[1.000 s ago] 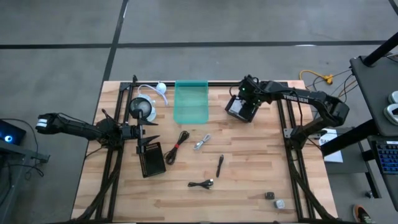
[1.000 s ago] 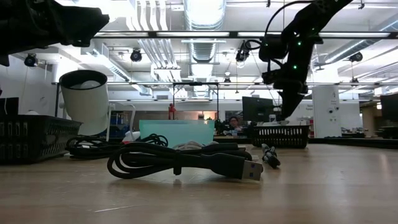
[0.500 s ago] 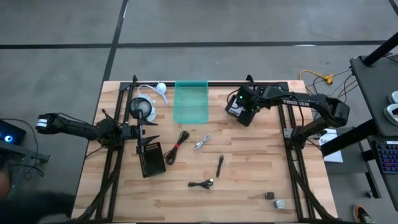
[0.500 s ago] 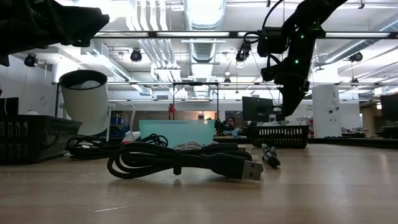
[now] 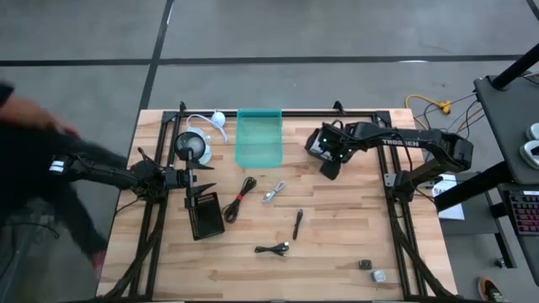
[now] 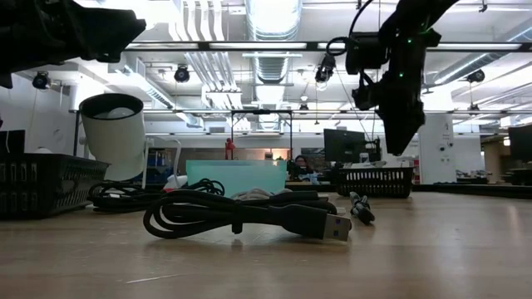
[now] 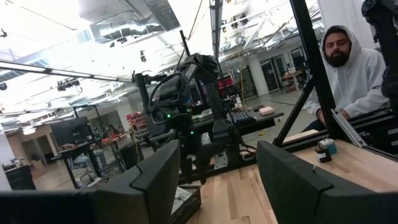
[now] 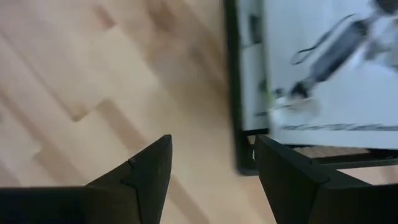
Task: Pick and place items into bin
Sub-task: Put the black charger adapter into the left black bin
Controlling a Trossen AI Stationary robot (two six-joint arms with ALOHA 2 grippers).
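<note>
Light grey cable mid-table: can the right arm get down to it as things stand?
Probably yes. The right gripper hangs open and empty above bare wood, and nothing stands between it and the light grey cable; the nearby cable lies clear.

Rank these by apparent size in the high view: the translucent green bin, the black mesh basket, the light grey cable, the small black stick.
1. Translucent green bin
2. Black mesh basket
3. Light grey cable and small black stick: too alike to rank.

Bench (image 5: 337,219): pale wood planks, matt, visible grain. Bin (image 5: 258,139): translucent green plastic, smooth. Cable (image 6: 241,218): black rubbery sheath, slight sheen, metal plug. Other cable (image 5: 274,193): light grey, bundled. Frame rails (image 5: 396,210): black metal, matt.
</note>
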